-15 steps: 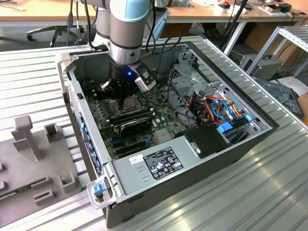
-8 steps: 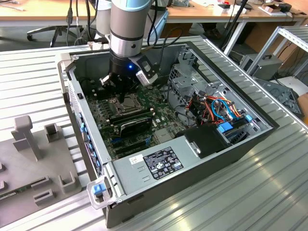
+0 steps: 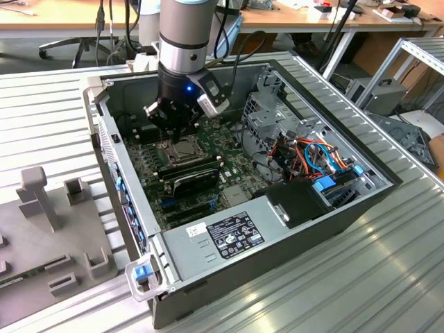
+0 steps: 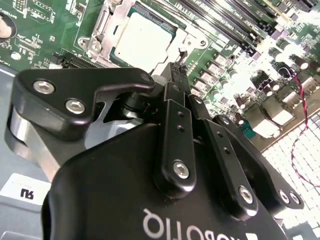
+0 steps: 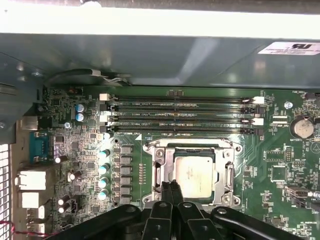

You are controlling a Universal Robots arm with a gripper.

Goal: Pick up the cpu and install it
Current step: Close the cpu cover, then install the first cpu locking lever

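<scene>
Placement is the step I judge to be in hand, and it looks close to done. Reading from the exterior view's left, a grey fixture plate (image 3: 41, 229) lies on the ribbed table (image 3: 333, 277), well apart from the work. Next comes the open computer case (image 3: 208, 239) with its green motherboard (image 3: 149, 173). The gripper (image 3: 168, 130) hangs low inside the case, right over the CPU socket (image 3: 182, 147). In the first wrist view the cpu (image 5: 194, 176) lies flat inside the socket's silver frame, pale face up, so I am not holding it. The fingers (image 5: 165, 192) are pressed together with nothing between them, and their tips are just beside the chip's near edge. I cannot tell whether they touch it. Just past the socket run the black memory sticks (image 5: 180, 114). Further to the exterior view's right sit the drive cage (image 3: 267, 114) and the orange and blue cables (image 3: 316, 154). As I judge it, any further move calls for a slow, straight, light touch. The chip must sit square in its frame, and the memory sticks leave little room on that side.
</scene>
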